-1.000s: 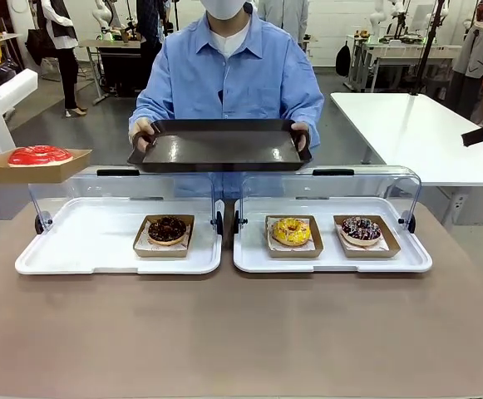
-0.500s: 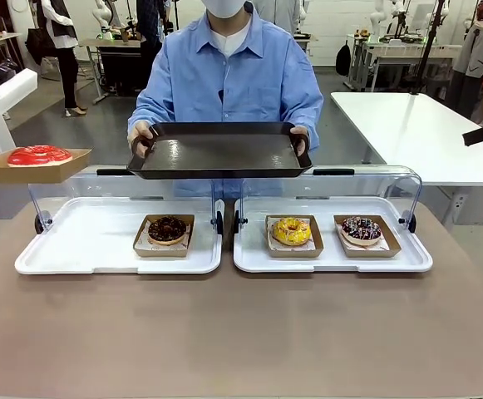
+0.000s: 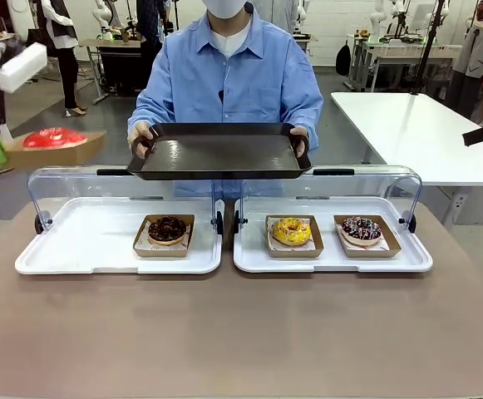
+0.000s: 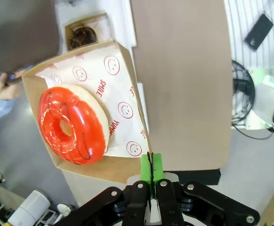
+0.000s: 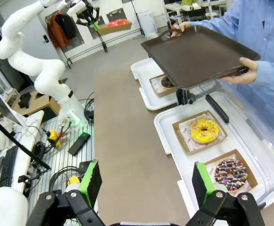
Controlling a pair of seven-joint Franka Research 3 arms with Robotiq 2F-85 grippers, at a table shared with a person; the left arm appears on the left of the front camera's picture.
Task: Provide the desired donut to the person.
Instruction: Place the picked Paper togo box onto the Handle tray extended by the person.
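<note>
Across the table, the person (image 3: 229, 79) holds one dark tray (image 3: 220, 154) level, ready to receive. Two white lidded trays (image 3: 83, 241) shelter three boxed donuts (image 3: 291, 231). My left gripper (image 4: 151, 169) pinches one cardboard box (image 4: 122, 84) by its rim, carrying the red donut (image 4: 73, 125) aloft at far left. My right gripper (image 5: 146, 181) hangs spread and empty.

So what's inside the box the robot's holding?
A red donut lying on smiley paper. The box bottom underneath is covered.
</note>
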